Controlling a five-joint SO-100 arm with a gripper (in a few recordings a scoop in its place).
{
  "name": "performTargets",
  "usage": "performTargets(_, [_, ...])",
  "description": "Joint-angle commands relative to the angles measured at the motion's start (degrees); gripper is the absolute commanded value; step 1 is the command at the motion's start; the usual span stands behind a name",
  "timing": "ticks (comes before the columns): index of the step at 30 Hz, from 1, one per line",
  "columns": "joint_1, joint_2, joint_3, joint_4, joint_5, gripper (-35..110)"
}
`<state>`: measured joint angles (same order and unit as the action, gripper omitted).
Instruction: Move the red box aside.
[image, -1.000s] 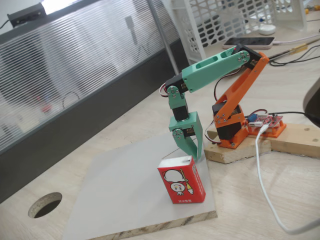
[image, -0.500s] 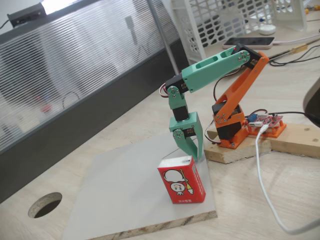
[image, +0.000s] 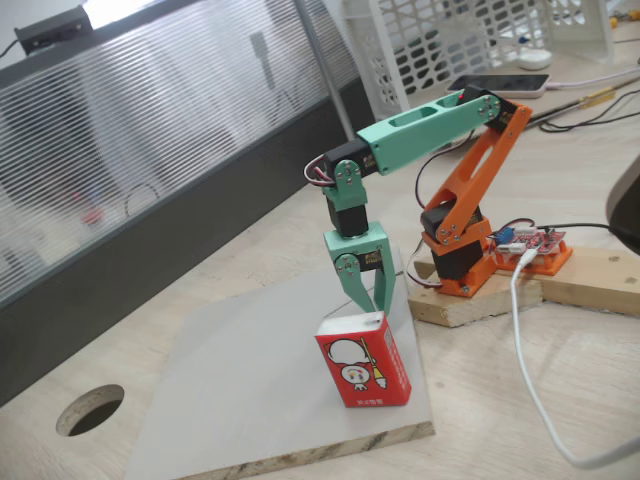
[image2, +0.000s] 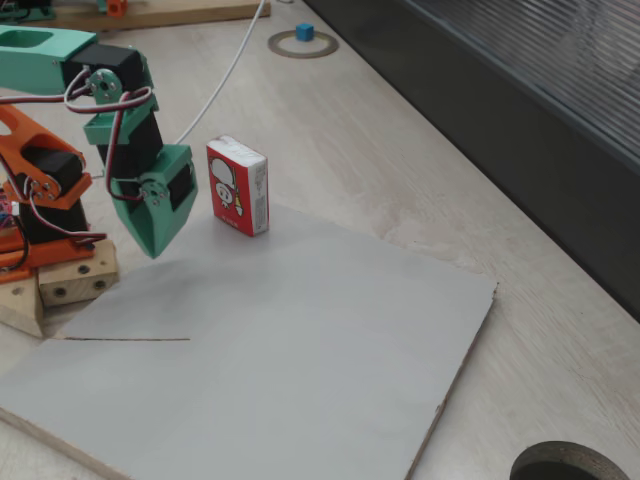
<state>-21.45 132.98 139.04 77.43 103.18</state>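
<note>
gripper: we see the green gripper (image: 372, 308) pointing down, tips just behind the top edge of the red box (image: 363, 359); in the other fixed view it (image2: 155, 245) hangs above the board, left of the box, apart from it.
gripper state: closed and empty. One view shows a narrow gap between the fingers (image: 350, 290); the other shows them as one wedge. Nothing is pinched.
red box: we see it upright on the grey board (image: 250, 380), near the board's front right corner in one fixed view; in the other it (image2: 238, 186) stands at the board's far edge. White top edge, white cartoon figure on the face.
arm: we see a green forearm (image: 420, 128) running up to an orange upper arm (image: 478, 170). The orange base (image: 460, 262) sits on a wooden block (image: 470, 300) right of the board.
table: light wood (image: 560, 400), with a round hole (image: 90, 410) near the front left corner in one view.
cable: a white cable (image: 530, 370) runs across the table right of the box.
circuit board: a red one (image: 535, 243) sits on a wood plank (image: 590, 280) beside the base.
background: a phone (image: 500, 84) lies near a white basket (image: 470, 35).
</note>
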Motion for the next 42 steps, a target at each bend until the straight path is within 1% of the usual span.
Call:
performTargets(1, [-4.75, -2.72, -1.85, 0.09, 0.79, 4])
performTargets(5, [-5.19, -5.98, -2.2, 0.0, 0.79, 4])
performTargets(14, [-5.27, -6.24, -5.54, -0.09, 0.88, 4])
performTargets(21, [-11.87, -6.68, -8.53, -0.09, 0.88, 4])
performTargets(27, [-19.34, -14.41, -8.79, -0.09, 0.88, 4])
performTargets(36, [-20.04, -14.94, -8.88, -0.26, 0.88, 4])
performTargets(38, [-20.04, -15.21, -8.88, -2.37, 0.97, 4])
performTargets(42, [-20.21, -15.56, -8.88, -12.39, 0.97, 4])
